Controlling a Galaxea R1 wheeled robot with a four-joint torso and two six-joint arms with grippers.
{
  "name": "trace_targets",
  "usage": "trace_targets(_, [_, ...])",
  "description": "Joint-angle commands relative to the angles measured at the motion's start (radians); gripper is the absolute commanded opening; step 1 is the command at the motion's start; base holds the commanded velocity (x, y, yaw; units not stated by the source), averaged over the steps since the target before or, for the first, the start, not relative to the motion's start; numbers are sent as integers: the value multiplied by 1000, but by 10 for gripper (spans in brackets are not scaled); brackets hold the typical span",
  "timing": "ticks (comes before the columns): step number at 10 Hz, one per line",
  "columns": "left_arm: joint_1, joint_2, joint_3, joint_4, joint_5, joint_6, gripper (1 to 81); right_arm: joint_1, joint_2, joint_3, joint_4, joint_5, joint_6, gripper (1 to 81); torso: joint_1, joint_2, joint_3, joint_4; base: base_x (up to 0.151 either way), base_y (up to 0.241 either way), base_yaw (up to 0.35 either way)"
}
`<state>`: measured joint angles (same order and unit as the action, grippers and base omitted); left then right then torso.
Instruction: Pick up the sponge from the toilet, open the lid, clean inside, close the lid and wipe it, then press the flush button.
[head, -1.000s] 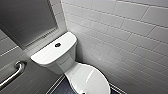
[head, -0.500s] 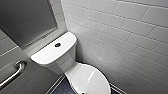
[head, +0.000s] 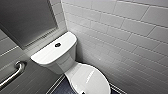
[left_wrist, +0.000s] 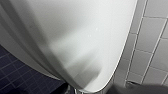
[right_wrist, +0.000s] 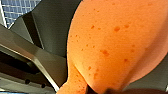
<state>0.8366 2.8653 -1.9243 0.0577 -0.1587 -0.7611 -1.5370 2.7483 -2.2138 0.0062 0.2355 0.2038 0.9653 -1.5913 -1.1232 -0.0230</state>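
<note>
The white toilet (head: 72, 66) stands in the corner, its lid (head: 88, 80) down over the bowl. A dark round flush button (head: 57, 45) sits on the flat cistern top (head: 50, 53). The orange-red sponge (right_wrist: 112, 42) looms large in the right wrist view, squeezed narrow at one end where my right gripper (right_wrist: 96, 89) is shut on it. The left wrist view looks close along the glossy lid (left_wrist: 75, 37); my left gripper (left_wrist: 100, 90) is open beside it, holding nothing.
White tiled wall (head: 125, 37) runs close along the toilet's right side. A dark framed panel (head: 25, 20) hangs on the left wall above a metal grab bar (head: 12, 75). Dark blue tiled floor (head: 62, 88) shows around the toilet base.
</note>
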Motion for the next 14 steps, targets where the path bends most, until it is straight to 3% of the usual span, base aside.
trace_targets(1, [-162, 11, 71, 51, -151, 14, 811, -24, -14, 22, -17, -81, 2, 10, 0, 0, 0, 0, 0, 0, 0])
trace_targets(8, [-162, -93, 223, 80, -238, 14, 811, -24, -11, 20, -17, -79, -6, 10, 0, 0, 0, 0, 0, 0, 0])
trace_targets(12, [-162, -136, 281, 83, -262, 14, 811, -22, -10, 23, -20, -81, -7, 10, 0, 0, 89, 0, 0, 0, 0])
trace_targets(13, [-162, -138, 283, 85, -262, 14, 811, -22, -10, 23, -18, -81, -7, 10, 0, 0, 55, 0, 0, 0, 0])
trace_targets(14, [-162, -139, 283, 85, -269, 14, 811, -22, -10, 23, -18, -81, -7, 10, 0, 0, 65, 0, 0, 0, 0])
